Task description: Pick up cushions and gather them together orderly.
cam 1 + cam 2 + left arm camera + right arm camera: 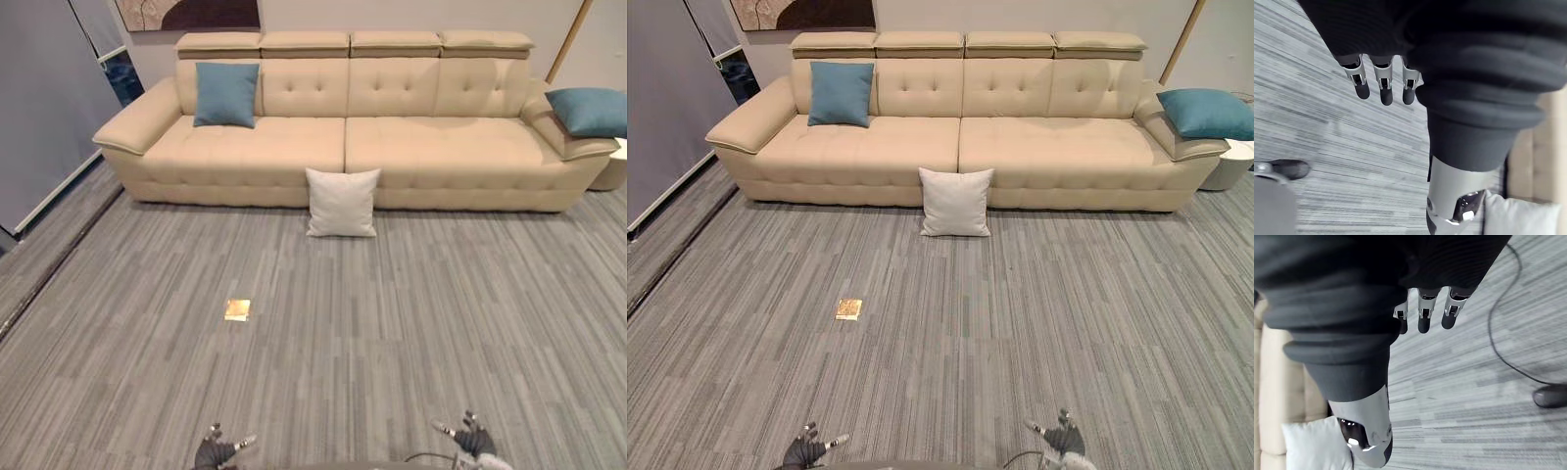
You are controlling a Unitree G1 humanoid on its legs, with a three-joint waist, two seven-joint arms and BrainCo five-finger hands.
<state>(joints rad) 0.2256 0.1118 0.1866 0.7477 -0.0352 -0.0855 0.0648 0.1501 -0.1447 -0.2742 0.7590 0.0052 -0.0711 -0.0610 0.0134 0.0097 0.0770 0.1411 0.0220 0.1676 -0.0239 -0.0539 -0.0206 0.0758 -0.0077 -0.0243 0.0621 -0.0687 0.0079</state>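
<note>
The left robot hand [1382, 88] and right robot hand [1423, 318] hang spread, empty; the robot should first walk near the white cushion [342, 202] by the sofa [294, 147].

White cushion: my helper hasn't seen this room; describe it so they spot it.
Start at the long cream sofa. On the grey floor at its front middle, the white cushion leans against its base. Both teal cushions sit up on the sofa; it alone is white.

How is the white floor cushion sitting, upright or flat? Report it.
Upright: the white cushion stands on its bottom edge on the floor, leaning back against the sofa front.
</note>
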